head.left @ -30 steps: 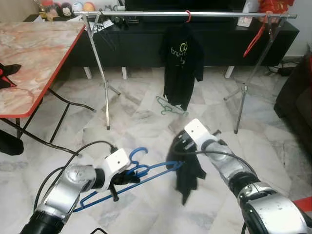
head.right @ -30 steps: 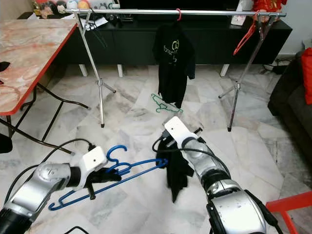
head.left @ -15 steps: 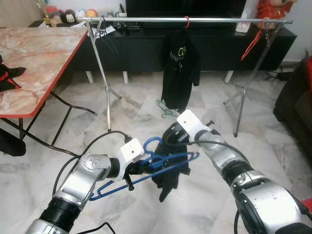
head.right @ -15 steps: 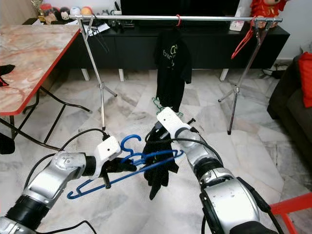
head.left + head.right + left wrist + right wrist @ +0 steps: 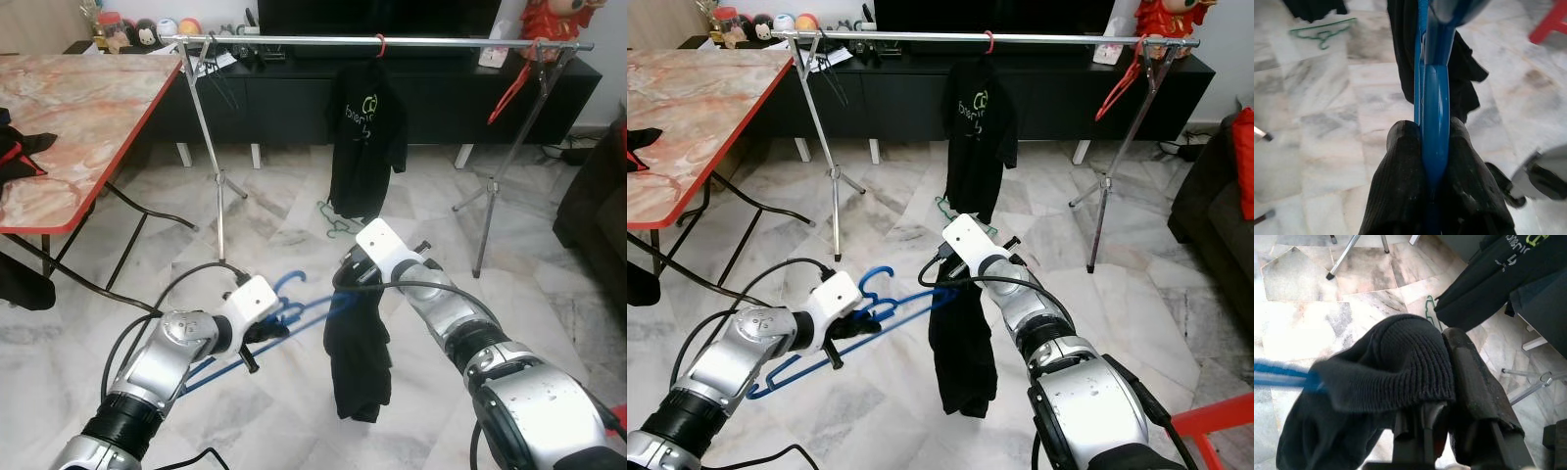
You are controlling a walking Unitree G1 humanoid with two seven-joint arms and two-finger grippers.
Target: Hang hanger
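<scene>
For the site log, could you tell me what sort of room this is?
Probably a home living room: a long black TV cabinet along the wall, marble floor tiles, a red-edged folding table, and a clothes rack holding a black T-shirt.

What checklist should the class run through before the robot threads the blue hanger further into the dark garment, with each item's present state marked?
1. Left gripper clamped on the blue hanger: ok.
2. Right gripper pinching the dark garment: ok, cloth is bunched between its fingers.
3. Hanger arm reaching the garment: ok, its tip meets the cloth near the right gripper.
4. Hanger arm inside the neck opening: cannot tell, folds hide it.
5. Garment off the floor: ok, it hangs free over the marble tiles.
6. Free room on the rail: ok, a bare stretch lies left of the hung black shirt.
</scene>
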